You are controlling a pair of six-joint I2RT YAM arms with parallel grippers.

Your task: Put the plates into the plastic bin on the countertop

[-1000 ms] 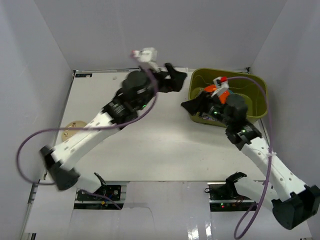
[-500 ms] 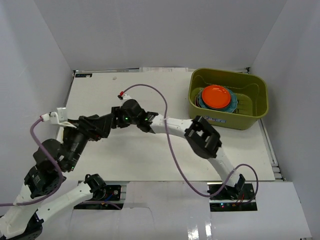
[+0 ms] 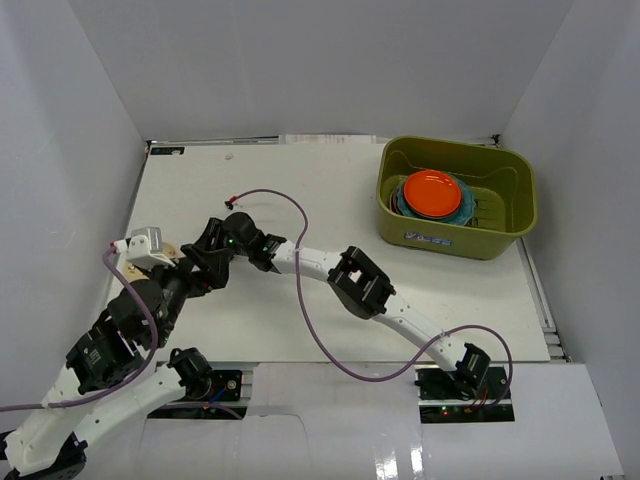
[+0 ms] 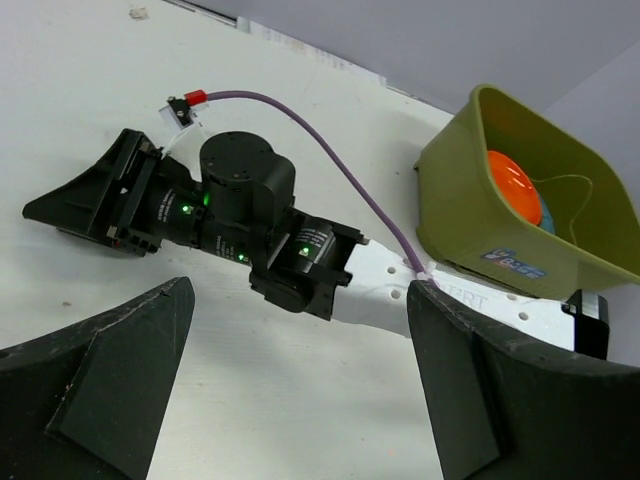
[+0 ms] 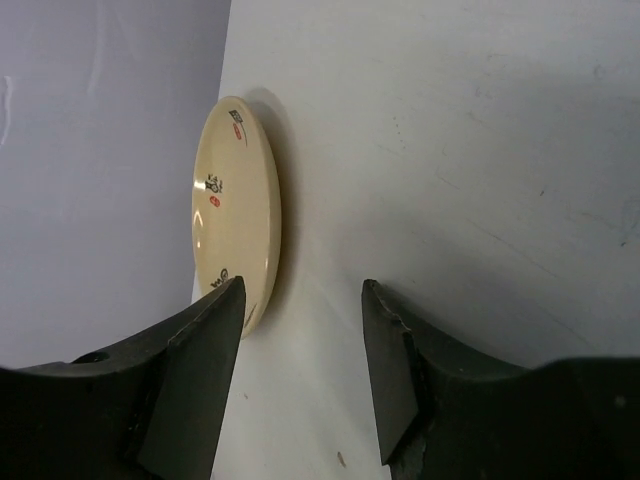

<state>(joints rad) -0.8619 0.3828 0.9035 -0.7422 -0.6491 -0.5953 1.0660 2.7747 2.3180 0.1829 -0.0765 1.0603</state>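
The label (image 4: 512, 262) on the near wall of the plastic bin (image 4: 470, 190), at the far right corner, carried blue lettering, not legible. The right arm (image 4: 478, 300) bore grey letters on its white link ending "RT". The beige plate (image 5: 235, 215) at the left edge showed small printed marks, unreadable.

Glossy beige plate (image 5: 235, 215), glossy orange plate (image 3: 432, 192), smooth plastic bin (image 3: 500, 243).

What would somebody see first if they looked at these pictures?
Most likely the bright orange plate, on top of a stack inside the green plastic bin at the far right of the white countertop. Next comes the right arm, stretched across to the left side, with the open right gripper pointed at a beige plate beside the wall.
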